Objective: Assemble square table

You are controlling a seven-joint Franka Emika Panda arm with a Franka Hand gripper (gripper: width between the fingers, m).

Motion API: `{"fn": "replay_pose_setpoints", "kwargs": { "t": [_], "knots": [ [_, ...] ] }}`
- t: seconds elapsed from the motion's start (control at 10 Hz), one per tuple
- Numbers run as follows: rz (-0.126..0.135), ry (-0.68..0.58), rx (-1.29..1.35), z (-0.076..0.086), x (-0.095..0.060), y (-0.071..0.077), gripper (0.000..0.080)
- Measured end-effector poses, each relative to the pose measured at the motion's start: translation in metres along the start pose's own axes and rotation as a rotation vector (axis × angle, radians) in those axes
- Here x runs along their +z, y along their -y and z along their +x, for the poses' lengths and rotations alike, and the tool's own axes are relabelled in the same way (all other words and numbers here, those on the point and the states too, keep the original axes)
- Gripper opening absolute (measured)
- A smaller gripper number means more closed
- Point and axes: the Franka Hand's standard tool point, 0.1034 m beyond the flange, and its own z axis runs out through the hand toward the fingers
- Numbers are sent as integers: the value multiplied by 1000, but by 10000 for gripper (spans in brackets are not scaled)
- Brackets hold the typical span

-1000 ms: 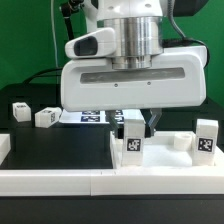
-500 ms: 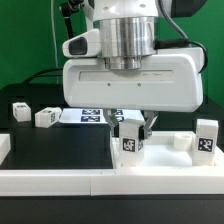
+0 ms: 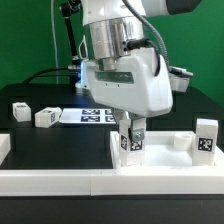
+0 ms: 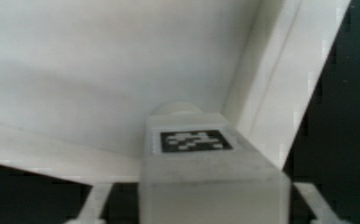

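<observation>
My gripper [image 3: 132,133] reaches straight down and is shut on a short white table leg [image 3: 132,142], held upright on the square table top [image 3: 172,154] near its corner. In the wrist view the leg [image 4: 198,165] with its tag fills the space between my gripper's [image 4: 203,208] two thin fingers [image 4: 99,200]. Beyond it spreads the top's white surface [image 4: 88,80] with its raised rim [image 4: 283,70]. A second leg [image 3: 206,138] stands upright on the exterior view's right. Two others, one leg [image 3: 20,111] and its neighbour [image 3: 45,117], lie on the black table at the exterior view's left.
The marker board [image 3: 95,115] lies flat behind the gripper. A low white border rail [image 3: 100,182] runs along the front edge. A black mat [image 3: 55,150] covers the table in front of the loose legs. Cables hang behind the arm.
The wrist has turned about its vertical axis, so the gripper body now stands skewed to the camera. The held leg stays at the same spot on the top.
</observation>
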Motion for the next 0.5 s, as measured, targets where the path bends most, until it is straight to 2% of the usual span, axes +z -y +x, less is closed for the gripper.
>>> {"fn": "replay_pose_setpoints", "kwargs": {
  "t": [0.3, 0.5],
  "knots": [
    [28, 62, 370, -1, 0, 0, 294],
    [30, 66, 357, -1, 1, -1, 294]
  ]
}}
